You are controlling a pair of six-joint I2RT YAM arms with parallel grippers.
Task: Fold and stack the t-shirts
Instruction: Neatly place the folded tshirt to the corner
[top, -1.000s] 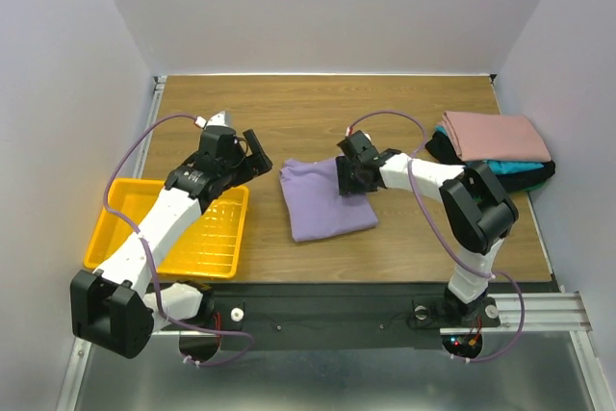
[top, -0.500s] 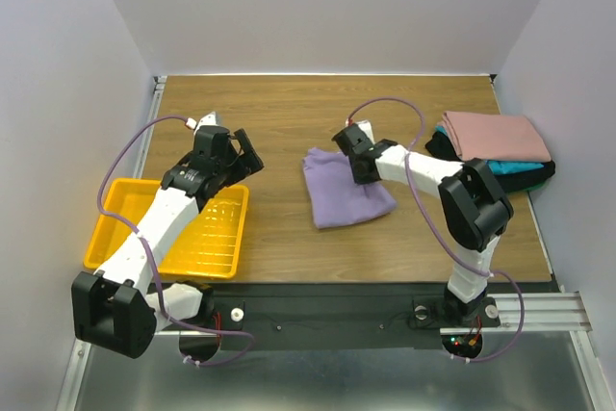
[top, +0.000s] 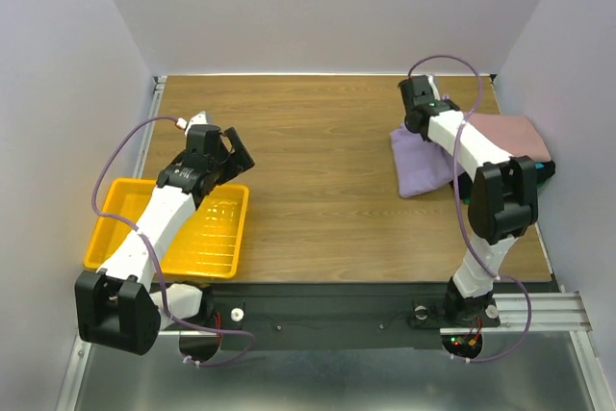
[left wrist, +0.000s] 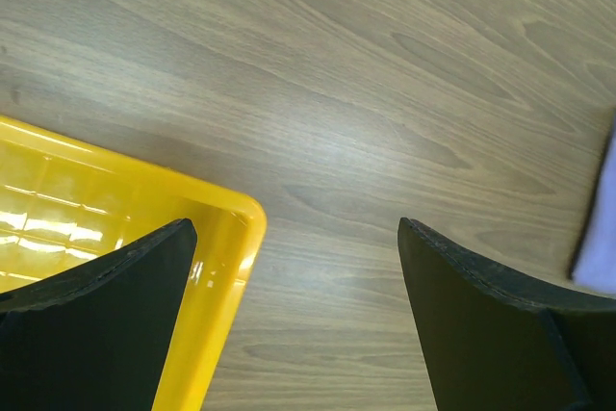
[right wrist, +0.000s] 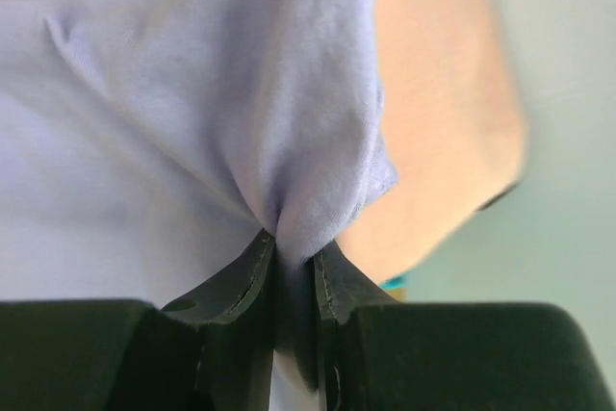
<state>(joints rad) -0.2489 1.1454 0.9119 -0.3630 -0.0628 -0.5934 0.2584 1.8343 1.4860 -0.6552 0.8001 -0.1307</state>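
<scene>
I see my right gripper with its jaws pinched tight on a bunched fold of the soft lavender-purple cloth t-shirt. The cloth is at the far right of the brown wooden table, just beside the folded dusty-pink shirt. My left gripper hovers with its jaws spread wide over a corner of the yellow plastic tray.

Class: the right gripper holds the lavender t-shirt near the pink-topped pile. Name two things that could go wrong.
The right gripper pinches only a small bunch of the lavender cloth t-shirt, so its folds may fall open. Set down off-centre, it could drag the folded dusty-pink t-shirt askew.
</scene>
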